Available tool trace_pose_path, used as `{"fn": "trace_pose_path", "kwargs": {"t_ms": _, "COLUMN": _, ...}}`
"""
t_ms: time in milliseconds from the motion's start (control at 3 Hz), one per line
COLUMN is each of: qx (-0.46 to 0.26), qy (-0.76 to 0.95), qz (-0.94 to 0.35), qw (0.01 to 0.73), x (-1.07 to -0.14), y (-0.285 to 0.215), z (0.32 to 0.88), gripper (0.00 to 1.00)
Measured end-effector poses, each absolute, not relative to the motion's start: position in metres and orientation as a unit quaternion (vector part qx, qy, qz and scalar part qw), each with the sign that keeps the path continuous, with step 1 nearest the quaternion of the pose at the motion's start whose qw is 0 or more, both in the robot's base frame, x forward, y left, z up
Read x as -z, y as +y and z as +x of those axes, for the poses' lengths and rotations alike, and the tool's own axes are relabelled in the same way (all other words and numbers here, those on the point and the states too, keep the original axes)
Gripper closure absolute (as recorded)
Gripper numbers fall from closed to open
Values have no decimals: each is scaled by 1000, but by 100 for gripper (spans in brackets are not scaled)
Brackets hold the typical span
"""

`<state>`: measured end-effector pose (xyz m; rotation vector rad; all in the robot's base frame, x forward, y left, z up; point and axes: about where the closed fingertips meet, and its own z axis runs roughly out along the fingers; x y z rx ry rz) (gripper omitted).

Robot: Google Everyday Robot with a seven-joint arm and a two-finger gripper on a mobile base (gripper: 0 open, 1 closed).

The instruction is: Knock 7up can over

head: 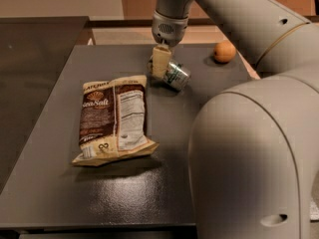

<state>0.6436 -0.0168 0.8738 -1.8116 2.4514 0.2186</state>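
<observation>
Gripper [160,62] low at far centre of the surface [60,183], just left of the tilted 7up can [177,75]. State of jaws: cannot tell.

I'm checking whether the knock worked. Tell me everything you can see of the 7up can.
The 7up can is a small metal cylinder, green and silver-white with a silver end. It is not upright: it lies tipped on the dark table near the far edge, and its silver end seems to be turned toward the view's lower right. The gripper is right beside it on the view's left, seemingly against it, though contact is unclear.
</observation>
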Motion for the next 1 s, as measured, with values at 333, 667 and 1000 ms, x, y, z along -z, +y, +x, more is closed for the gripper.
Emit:
{"fn": "trace_pose_path", "kwargs": {"t_ms": 333, "qx": -70, "qy": 801, "qz": -591, "qw": 60, "x": -873, "y": -11, "z": 652, "gripper": 4}}
{"fn": "trace_pose_path", "kwargs": {"t_ms": 667, "qx": -69, "qy": 801, "qz": -590, "qw": 73, "x": -870, "y": -6, "z": 659, "gripper": 0}}
{"fn": "trace_pose_path", "kwargs": {"t_ms": 1000, "qx": -69, "qy": 801, "qz": -590, "qw": 73, "x": -870, "y": -6, "z": 659, "gripper": 0}}
